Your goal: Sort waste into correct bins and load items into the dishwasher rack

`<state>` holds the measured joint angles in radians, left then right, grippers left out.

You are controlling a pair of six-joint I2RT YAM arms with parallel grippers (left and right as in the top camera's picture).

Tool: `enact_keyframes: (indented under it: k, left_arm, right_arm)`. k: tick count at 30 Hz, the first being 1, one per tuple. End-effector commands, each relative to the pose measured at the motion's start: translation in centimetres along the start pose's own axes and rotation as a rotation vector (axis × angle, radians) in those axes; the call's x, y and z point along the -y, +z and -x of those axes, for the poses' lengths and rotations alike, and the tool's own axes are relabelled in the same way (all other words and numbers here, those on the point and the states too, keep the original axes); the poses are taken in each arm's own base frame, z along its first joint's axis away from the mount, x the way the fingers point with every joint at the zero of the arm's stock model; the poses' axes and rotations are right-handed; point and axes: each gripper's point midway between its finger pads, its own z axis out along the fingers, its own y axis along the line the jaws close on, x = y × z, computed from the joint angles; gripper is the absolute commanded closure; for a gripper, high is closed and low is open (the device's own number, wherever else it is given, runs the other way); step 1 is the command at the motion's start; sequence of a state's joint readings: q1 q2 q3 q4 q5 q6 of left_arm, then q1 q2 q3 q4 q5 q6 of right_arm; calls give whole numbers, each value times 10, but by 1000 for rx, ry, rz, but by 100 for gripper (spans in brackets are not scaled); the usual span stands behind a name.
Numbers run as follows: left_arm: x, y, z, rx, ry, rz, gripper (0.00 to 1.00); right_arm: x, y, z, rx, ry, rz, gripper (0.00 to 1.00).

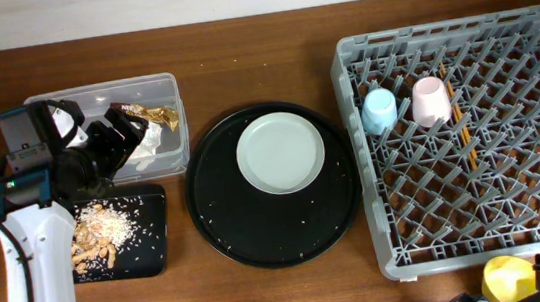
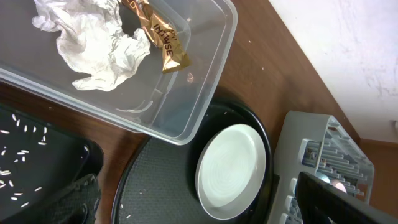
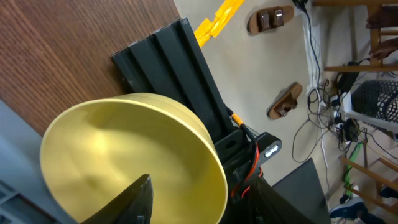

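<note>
Right wrist view, bowl (image 3: 124, 155): its rim is between the right gripper's fingers but not yet clamped, one finger inside the wall and one outside, so it can be carried tilted; it is by the table (image 3: 56, 56) edge, with floor seen beyond.
Bowl's place from overhead: just outside the middle of the rack's near side, not yet loaded; a short lift over the wall is judged to be all that is needed once it is clamped.
Rack contents: blue cup (image 1: 379, 111) and pink cup (image 1: 431, 101) are set side by side at the far left, seemingly mouth-down over pegs for draining; chopsticks (image 1: 462, 126) are laid along the lattice just right of the pink cup.
Plate (image 1: 280, 153): left flat on the round tray (image 1: 259, 238), toward its far side; still to be loaded.
Tub (image 1: 157, 82): tissue (image 2: 93, 43) and wrapper (image 2: 158, 37) are gathered inside as dry waste.
Black tray (image 1: 155, 249): scraps (image 1: 94, 245) and rice are held here, apart from the dry waste.
Left gripper (image 1: 113, 142): fingers spread wide with nothing between them, hung over the tub's near side; judged free for the plate.
</note>
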<state>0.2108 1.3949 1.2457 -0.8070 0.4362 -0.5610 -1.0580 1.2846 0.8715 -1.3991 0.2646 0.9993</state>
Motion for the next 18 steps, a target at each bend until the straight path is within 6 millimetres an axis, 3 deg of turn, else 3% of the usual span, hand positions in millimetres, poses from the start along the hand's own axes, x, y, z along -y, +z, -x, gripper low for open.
enact_keyframes:
  k: [1, 11, 14, 16, 18]
  left_arm:
    - [1, -3, 1, 10, 5, -5, 1]
    - [1, -3, 1, 10, 5, -5, 1]
    - [1, -3, 1, 10, 5, -5, 1]
    - [1, -3, 1, 10, 5, -5, 1]
    - [2, -3, 1, 10, 5, -5, 1]
  right_arm:
    - [2, 9, -6, -17, 28, -13, 51]
    - [1, 22, -19, -74, 22, -7, 51]
    - [-2, 30, -20, -68, 25, 1, 61]
    - [-3, 35, -19, -57, 26, 0, 73]
    - [-3, 36, -19, -58, 26, -1, 94]
